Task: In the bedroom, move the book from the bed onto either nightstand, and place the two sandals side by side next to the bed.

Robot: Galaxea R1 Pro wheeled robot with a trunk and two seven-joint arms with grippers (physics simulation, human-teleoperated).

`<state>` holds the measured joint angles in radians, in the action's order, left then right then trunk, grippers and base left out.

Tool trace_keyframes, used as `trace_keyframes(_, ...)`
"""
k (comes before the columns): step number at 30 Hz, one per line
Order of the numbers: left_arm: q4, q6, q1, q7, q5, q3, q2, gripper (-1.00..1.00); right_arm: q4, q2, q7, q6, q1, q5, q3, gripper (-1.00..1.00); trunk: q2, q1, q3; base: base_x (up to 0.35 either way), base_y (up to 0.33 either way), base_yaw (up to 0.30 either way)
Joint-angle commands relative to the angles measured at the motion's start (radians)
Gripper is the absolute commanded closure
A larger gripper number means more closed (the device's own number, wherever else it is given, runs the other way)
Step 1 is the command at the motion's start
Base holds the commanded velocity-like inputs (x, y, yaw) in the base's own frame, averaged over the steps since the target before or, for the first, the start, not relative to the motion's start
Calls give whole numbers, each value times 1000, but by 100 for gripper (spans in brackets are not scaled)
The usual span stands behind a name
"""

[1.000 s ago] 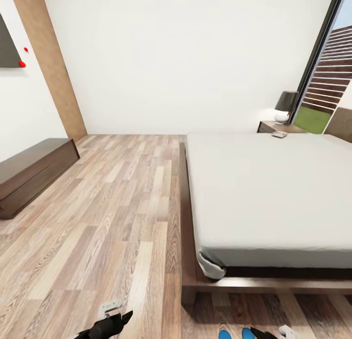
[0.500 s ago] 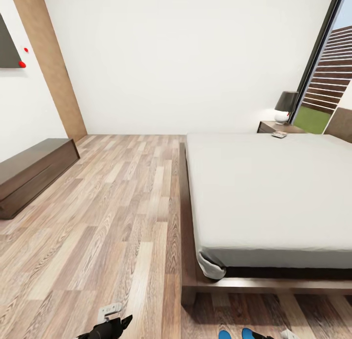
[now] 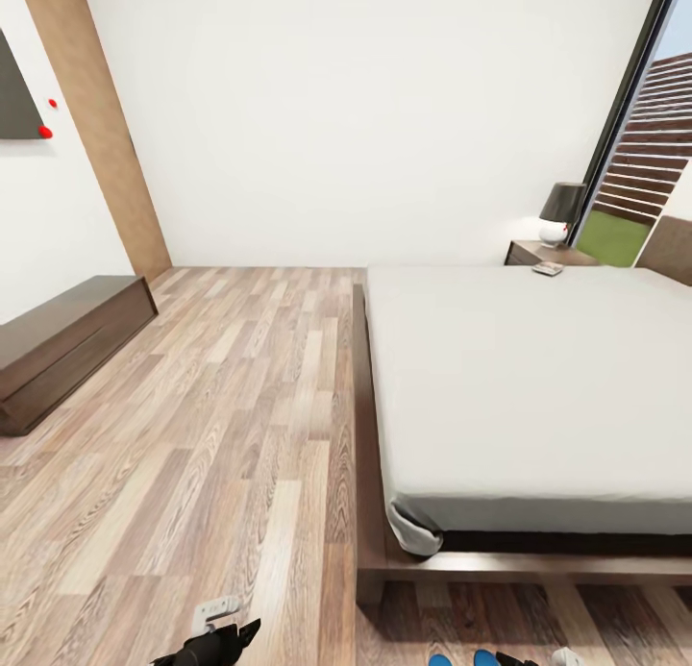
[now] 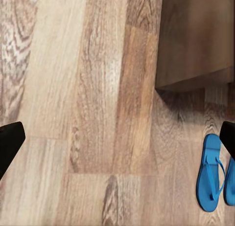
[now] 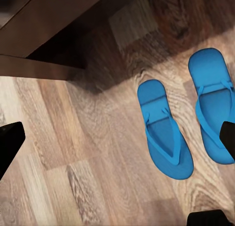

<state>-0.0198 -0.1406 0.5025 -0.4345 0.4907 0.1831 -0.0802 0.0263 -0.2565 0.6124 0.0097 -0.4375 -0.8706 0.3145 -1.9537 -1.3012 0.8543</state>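
Two bright blue sandals [image 5: 164,130] [image 5: 213,103] lie side by side on the wood floor, just off the corner of the bed's dark platform [image 5: 39,45]. Their tips also show at the head view's lower edge [image 3: 440,660]. My right gripper [image 5: 117,143] hangs open above them with nothing between its fingers. My left gripper [image 4: 117,143] is open over bare floor, with a sandal [image 4: 210,172] off to one side. The bed [image 3: 538,378] has a plain off-white mattress. A small flat book [image 3: 548,268] lies where the mattress meets the nightstand [image 3: 538,253]; I cannot tell which it rests on.
A long low dark dresser [image 3: 58,344] stands along the left wall. A lamp [image 3: 562,209] sits on the nightstand beside a tall window [image 3: 644,147]. A wide strip of plank floor [image 3: 240,407] runs between dresser and bed.
The whole head picture has slid slightly downward, so the camera moved. My left gripper sits a little lower in the picture than a second ago. The sandals and book lie as before.
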Motion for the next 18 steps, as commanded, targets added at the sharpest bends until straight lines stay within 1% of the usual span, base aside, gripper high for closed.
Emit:
trace_keyframes(1, 1, -4, 1, -3, 8, 9, 0, -100, 3, 0, 6, 1, -1, -10, 8, -100, 7, 4, -2, 0, 0, 0)
trace_keyframes(9, 1, -5, 1, -3, 8, 9, 0, -100, 3, 0, 6, 1, -1, -10, 8, -100, 63, 35, -27, 0, 0, 0)
trace_keyframes(18, 1, -5, 0, -3, 8, 9, 0, -100, 3, -1, 7, 1, -1, -10, 8, -100, 63, 35, -32, 0, 0, 0)
